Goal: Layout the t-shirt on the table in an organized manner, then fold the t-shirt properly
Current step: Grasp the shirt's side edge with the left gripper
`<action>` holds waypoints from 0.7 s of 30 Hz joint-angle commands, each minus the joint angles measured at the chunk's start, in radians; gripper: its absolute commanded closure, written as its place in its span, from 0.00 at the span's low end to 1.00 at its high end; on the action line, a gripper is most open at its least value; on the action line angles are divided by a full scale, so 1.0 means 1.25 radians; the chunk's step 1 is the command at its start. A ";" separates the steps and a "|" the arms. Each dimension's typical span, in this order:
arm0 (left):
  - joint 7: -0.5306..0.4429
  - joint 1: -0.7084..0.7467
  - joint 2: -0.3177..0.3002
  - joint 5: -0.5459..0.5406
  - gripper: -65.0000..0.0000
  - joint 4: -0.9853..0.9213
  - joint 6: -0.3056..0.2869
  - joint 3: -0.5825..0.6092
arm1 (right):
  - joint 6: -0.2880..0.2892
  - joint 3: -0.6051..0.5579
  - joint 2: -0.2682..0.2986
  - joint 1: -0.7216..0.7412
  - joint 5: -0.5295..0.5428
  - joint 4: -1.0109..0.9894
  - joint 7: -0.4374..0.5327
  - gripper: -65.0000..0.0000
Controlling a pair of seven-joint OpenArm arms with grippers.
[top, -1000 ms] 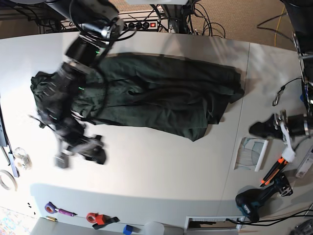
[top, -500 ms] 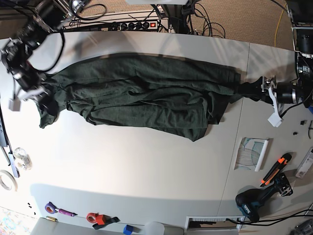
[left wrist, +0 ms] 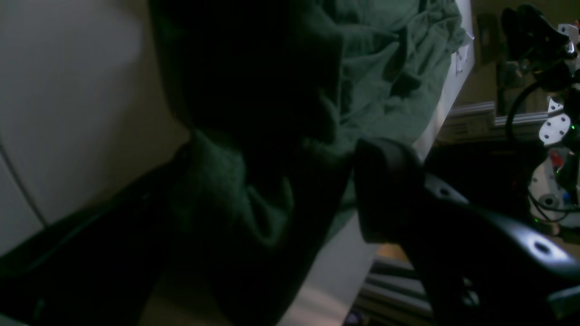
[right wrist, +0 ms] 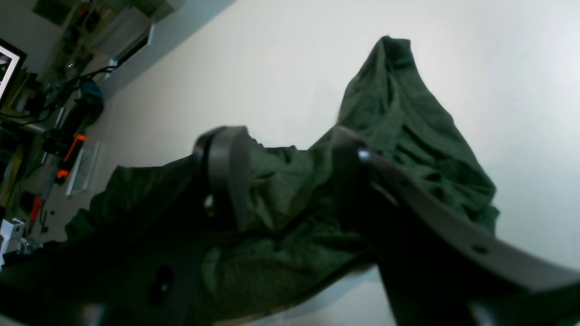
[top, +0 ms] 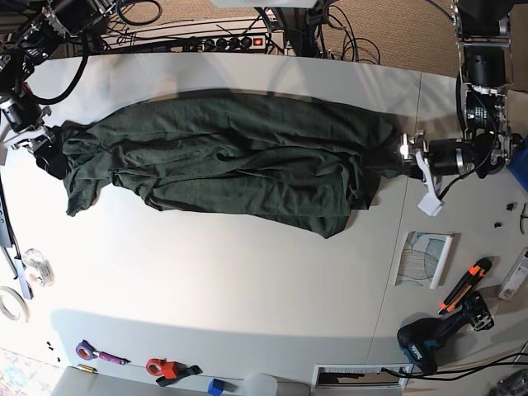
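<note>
The dark green t-shirt (top: 231,165) lies stretched lengthwise across the white table (top: 247,280), wrinkled and partly doubled over. At its left end my right gripper (top: 51,158) is empty; in the right wrist view its fingers (right wrist: 226,172) are open over the fabric (right wrist: 408,136), with my right gripper (right wrist: 290,176) well above the table. My left gripper (top: 394,155) is at the shirt's right end. In the left wrist view my left gripper (left wrist: 272,194) stands wide, its fingers (left wrist: 385,194) on either side of a fold of the shirt (left wrist: 385,68).
A paper sheet (top: 425,257), an orange-handled tool (top: 462,285) and a cordless drill (top: 429,342) lie at the right front. Tape rolls (top: 10,301) sit at the left edge. Small purple (top: 99,355) and red (top: 165,367) items rest near the front edge. A power strip (top: 231,41) runs along the back.
My right gripper moved from the front left out to the far left, open and empty. My left arm came in from the right onto the shirt's right end.
</note>
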 commanded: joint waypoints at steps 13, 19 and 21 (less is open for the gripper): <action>-0.034 -0.013 0.037 0.166 0.30 0.004 0.059 0.039 | 0.005 0.003 0.018 0.007 0.026 0.014 0.016 0.56; -0.063 -0.017 0.037 0.176 0.33 0.005 0.060 0.124 | 0.006 0.003 0.018 0.007 0.025 0.014 0.017 0.56; -0.070 -0.018 0.037 0.176 0.52 0.005 0.059 0.125 | 0.006 0.003 0.018 0.007 0.024 0.014 0.016 0.56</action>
